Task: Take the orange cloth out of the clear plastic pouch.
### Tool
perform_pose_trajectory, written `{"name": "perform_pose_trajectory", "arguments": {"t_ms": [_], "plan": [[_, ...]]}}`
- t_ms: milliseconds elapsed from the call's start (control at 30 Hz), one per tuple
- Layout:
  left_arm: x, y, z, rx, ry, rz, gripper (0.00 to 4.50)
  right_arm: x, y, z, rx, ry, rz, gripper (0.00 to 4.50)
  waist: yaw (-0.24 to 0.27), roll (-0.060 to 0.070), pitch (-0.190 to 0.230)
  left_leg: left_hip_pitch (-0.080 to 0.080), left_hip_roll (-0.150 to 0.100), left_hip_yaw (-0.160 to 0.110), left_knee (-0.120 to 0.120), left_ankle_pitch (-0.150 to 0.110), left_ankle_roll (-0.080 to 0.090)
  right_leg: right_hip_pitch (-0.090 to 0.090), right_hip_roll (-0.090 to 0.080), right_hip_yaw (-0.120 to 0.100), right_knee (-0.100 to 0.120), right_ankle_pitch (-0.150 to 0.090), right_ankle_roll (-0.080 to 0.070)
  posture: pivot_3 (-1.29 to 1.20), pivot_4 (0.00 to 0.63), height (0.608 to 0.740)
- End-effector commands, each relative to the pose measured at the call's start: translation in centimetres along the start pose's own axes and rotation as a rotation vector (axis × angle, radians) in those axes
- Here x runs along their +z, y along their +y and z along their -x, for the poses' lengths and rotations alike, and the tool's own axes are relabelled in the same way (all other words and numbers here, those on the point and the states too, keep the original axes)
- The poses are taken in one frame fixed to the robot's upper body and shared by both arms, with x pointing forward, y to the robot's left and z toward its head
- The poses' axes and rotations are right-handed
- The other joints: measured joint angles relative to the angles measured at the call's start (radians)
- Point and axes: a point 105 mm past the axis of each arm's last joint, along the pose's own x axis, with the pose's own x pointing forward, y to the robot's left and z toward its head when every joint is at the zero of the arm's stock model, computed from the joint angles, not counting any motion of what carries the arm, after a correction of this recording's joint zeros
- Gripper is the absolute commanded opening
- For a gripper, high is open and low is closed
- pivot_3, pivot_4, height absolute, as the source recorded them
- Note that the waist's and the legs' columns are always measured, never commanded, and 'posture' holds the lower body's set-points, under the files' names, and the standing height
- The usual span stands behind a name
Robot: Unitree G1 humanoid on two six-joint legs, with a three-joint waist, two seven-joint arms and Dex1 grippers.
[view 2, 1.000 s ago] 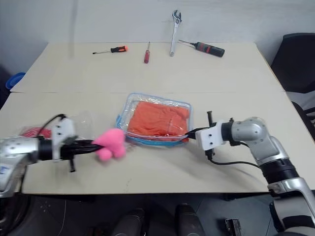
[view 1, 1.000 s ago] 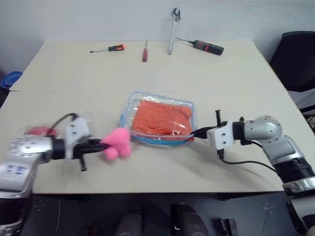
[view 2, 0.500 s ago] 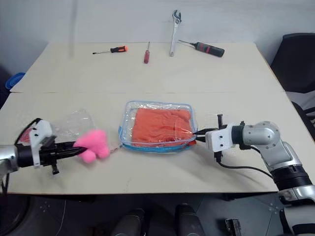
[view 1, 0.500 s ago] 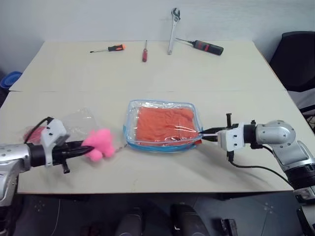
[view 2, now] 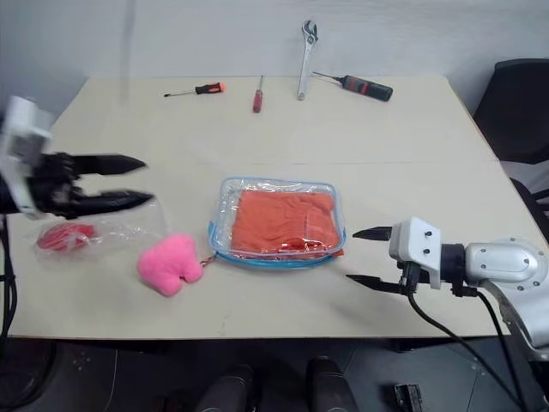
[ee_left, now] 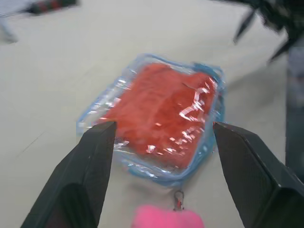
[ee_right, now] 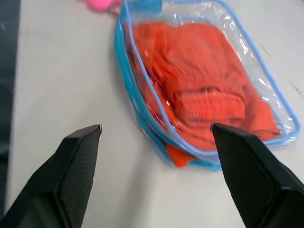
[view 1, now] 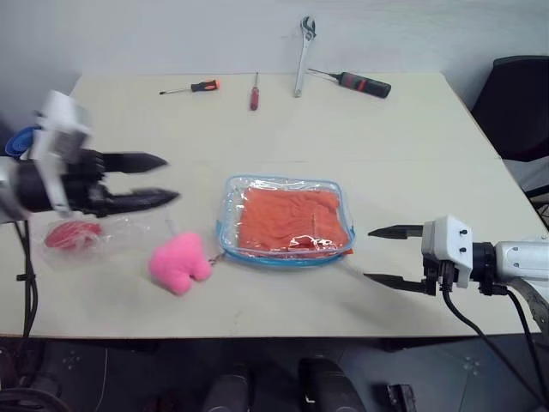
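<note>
Nearest, the right hand (view 1: 388, 255) hangs just off the pouch's (view 1: 232, 196) near-right corner, fingers spread wide and holding nothing. It points toward that corner, where a tongue of cloth (view 1: 290, 216) pokes out past the blue trim; that looks like the open end, so the hand seems set there to reach in or pinch the fabric.

The pouch lies flat near the middle of the tabletop (view 1: 386, 146), untouched by either hand. The cloth sits almost wholly inside it, filling most of the clear window, so the task's main step is not yet done.

Just left of the pouch, the pink heart (view 1: 178, 263) rests on the tabletop, tied to the pouch's corner by a short clasp. A thin clear bag (view 1: 129, 230) with a red item (view 1: 72, 233) lies further left.

Above that bag, the left hand (view 1: 158, 178) is raised clear of the tabletop, fingers spread and empty, aimed at the pouch's left side, probably to steady it while the other pulls.

At the far edge lie two screwdrivers (view 1: 190, 86), a wrench (view 1: 301, 53) and a black-handled tool (view 1: 353, 81), well apart from the work.
</note>
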Motion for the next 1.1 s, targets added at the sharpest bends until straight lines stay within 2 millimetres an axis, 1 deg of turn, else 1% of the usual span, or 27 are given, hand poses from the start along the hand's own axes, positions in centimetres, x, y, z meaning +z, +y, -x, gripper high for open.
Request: {"name": "perform_pose_trajectory", "arguments": {"t_ms": [33, 100, 167, 233, 333, 433, 633, 733, 800, 867, 967, 1100], "plan": [[-2.4, -0.7, -3.3, -0.084, 0.139, -0.194, 3.43, 1.9, 1.3, -0.6, 0.001, -0.072, -0.069, 3.84, -0.004, -0.002, 0.001, 0.000, 0.001, 0.000, 0.000, 0.000, 0.000, 0.000, 0.001, 0.000, 0.000, 0.000, 0.000, 0.00, 0.150, 0.740], [-3.8, -0.9, -4.6, -0.121, 0.180, -0.271, 3.43, 2.1, 2.2, -1.1, 0.009, -0.079, -0.094, 3.84, -0.006, -0.003, 0.002, 0.000, 0.001, 0.000, 0.000, 0.000, 0.000, 0.000, 0.001, 0.000, 0.001, 0.000, 0.000, 0.00, 0.150, 0.740], [-4.7, -1.2, -5.7, -0.152, 0.188, -0.312, 3.43, 2.0, 2.9, -1.5, 0.008, -0.075, -0.103, 3.84, -0.004, -0.003, 0.002, 0.000, 0.001, 0.000, 0.001, 0.000, 0.000, 0.000, 0.001, 0.000, 0.000, 0.000, 0.000, 0.00, 0.150, 0.740], [-5.1, -1.0, -6.9, -0.160, 0.196, -0.370, 3.43, 1.8, 3.2, -1.8, -0.012, -0.075, -0.114, 3.84, -0.001, -0.004, 0.002, 0.000, 0.001, 0.000, 0.001, 0.000, 0.001, 0.000, 0.001, 0.000, 0.000, 0.000, 0.000, 0.00, 0.150, 0.740], [-5.6, -0.4, -8.0, -0.151, 0.199, -0.428, 3.43, 1.8, 3.2, -2.3, -0.041, -0.077, -0.114, 3.84, 0.004, -0.005, 0.003, -0.001, 0.000, 0.000, 0.003, 0.000, 0.001, 0.000, 0.001, 0.000, 0.001, 0.000, 0.000, 0.00, 0.150, 0.740], [-5.6, 0.1, -8.6, -0.131, 0.171, -0.436, 2.83, 1.8, 3.3, -2.6, -0.050, -0.077, -0.113, 3.87, 0.008, -0.005, 0.003, -0.001, 0.000, 0.000, 0.004, 0.000, 0.001, 0.000, 0.001, 0.000, 0.001, 0.000, 0.000, 0.00, 0.150, 0.740], [-5.5, 0.4, -9.3, -0.123, 0.127, -0.407, 0.97, 1.3, 3.6, -2.7, -0.063, -0.063, -0.110, 3.87, 0.012, -0.006, 0.003, -0.001, 0.000, 0.000, 0.004, 0.000, 0.001, 0.000, 0.001, 0.000, 0.001, 0.000, 0.000, 0.00, 0.150, 0.740], [-5.3, 0.2, -9.5, -0.119, 0.084, -0.338, 0.04, 0.7, 3.5, -2.6, -0.070, -0.038, -0.099, 3.87, 0.014, -0.006, 0.003, -0.001, 0.000, 0.000, 0.004, 0.000, 0.001, 0.000, 0.001, 0.000, 0.001, 0.000, 0.000, 0.00, 0.150, 0.740], [-3.3, -0.1, -9.9, -0.107, -0.055, -0.152, 0.00, 0.3, 3.5, -2.9, -0.065, -0.018, -0.084, 3.47, 0.017, -0.006, 0.003, -0.001, 0.000, 0.000, 0.004, 0.000, 0.001, 0.000, 0.001, 0.000, 0.001, 0.000, 0.000, 0.00, 0.150, 0.740], [-2.0, 0.0, -10.0, -0.082, -0.130, -0.037, 0.00, -0.1, 3.5, -3.3, -0.058, -0.001, -0.055, 2.94, 0.018, -0.006, 0.003, -0.001, 0.000, 0.000, 0.005, 0.000, 0.001, 0.000, 0.001, 0.000, 0.002, 0.000, 0.000, 0.00, 0.150, 0.740], [-1.5, -0.1, -10.0, -0.066, -0.149, 0.002, 0.00, -0.5, 3.1, -4.3, -0.057, 0.014, 0.006, 1.87, 0.018, -0.006, 0.003, -0.001, 0.000, 0.000, 0.005, 0.000, 0.001, 0.000, 0.001, 0.000, 0.002, 0.000, 0.000, 0.00, 0.150, 0.740], [-1.9, -0.8, -10.4, -0.068, -0.125, -0.013, 0.00, -0.4, 1.1, -6.6, -0.098, 0.022, 0.135, 0.42, 0.005, -0.006, 0.003, 0.000, 0.000, 0.000, 0.005, 0.000, 0.000, 0.000, 0.001, 0.000, 0.003, 0.000, 0.000, 0.00, 0.150, 0.740]]}}
